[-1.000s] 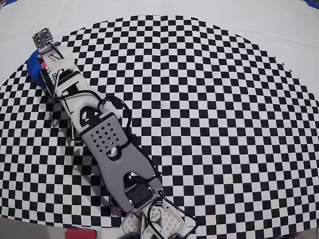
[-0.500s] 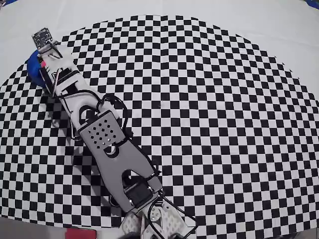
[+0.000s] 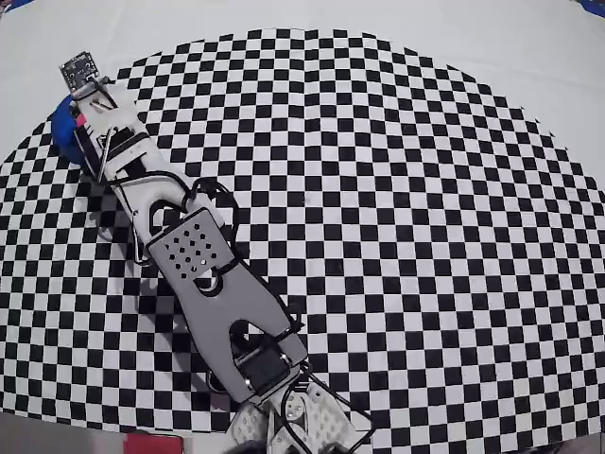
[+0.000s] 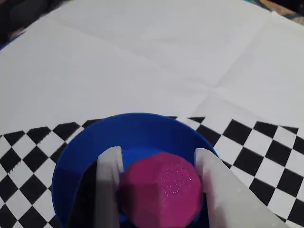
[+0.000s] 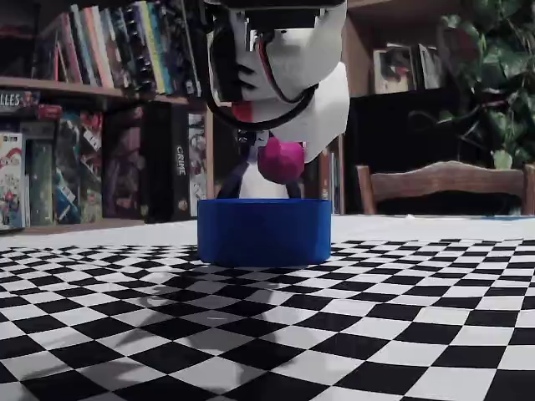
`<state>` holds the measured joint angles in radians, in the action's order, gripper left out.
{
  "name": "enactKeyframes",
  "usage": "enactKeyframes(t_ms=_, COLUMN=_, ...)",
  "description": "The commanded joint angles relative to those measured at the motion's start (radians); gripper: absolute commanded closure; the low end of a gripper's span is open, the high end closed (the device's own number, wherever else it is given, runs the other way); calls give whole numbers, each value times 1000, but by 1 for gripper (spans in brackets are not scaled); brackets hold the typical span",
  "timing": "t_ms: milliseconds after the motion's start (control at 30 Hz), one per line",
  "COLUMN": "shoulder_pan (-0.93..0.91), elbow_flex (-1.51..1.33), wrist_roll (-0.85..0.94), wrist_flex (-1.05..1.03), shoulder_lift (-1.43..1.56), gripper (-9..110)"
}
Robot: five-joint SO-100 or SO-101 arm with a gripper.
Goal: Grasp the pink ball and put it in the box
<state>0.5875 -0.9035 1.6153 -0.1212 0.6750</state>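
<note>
The pink ball [image 4: 161, 190] sits between my two white fingers [image 4: 110, 175], which press on both its sides. My gripper [image 4: 156, 156] is shut on it, directly over the blue box [image 4: 80, 156]. In the fixed view the ball [image 5: 280, 160] hangs just above the rim of the box [image 5: 263, 230], clear of it. From overhead, the arm covers most of the box [image 3: 61, 130] at the far left, and only a sliver of the ball [image 3: 82, 120] shows.
The box stands at the edge of the checkered mat [image 3: 397, 208], with plain white tabletop [image 4: 142, 57] beyond it. A bookshelf [image 5: 92, 125] and a wooden chair [image 5: 443, 180] stand behind the table. The arm [image 3: 198, 274] lies diagonally across the mat's left half.
The wrist end has edged slightly up and to the left in the overhead view, covering a little more of the blue box. The ball stays in the gripper.
</note>
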Motion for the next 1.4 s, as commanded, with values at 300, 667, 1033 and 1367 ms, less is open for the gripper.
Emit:
enactKeyframes(t_ms=300, shoulder_pan=0, elbow_flex=121, wrist_roll=-5, wrist_flex=-21, shoulder_lift=-29, gripper=101)
enactKeyframes(t_ms=667, shoulder_pan=0, elbow_flex=137, wrist_roll=-6, wrist_flex=-25, shoulder_lift=-46, gripper=101)
enactKeyframes(t_ms=1033, shoulder_pan=0, elbow_flex=137, wrist_roll=-6, wrist_flex=-31, shoulder_lift=-52, gripper=101)
enactKeyframes(t_ms=1367, shoulder_pan=0, elbow_flex=137, wrist_roll=-3, wrist_flex=-31, shoulder_lift=-52, gripper=101)
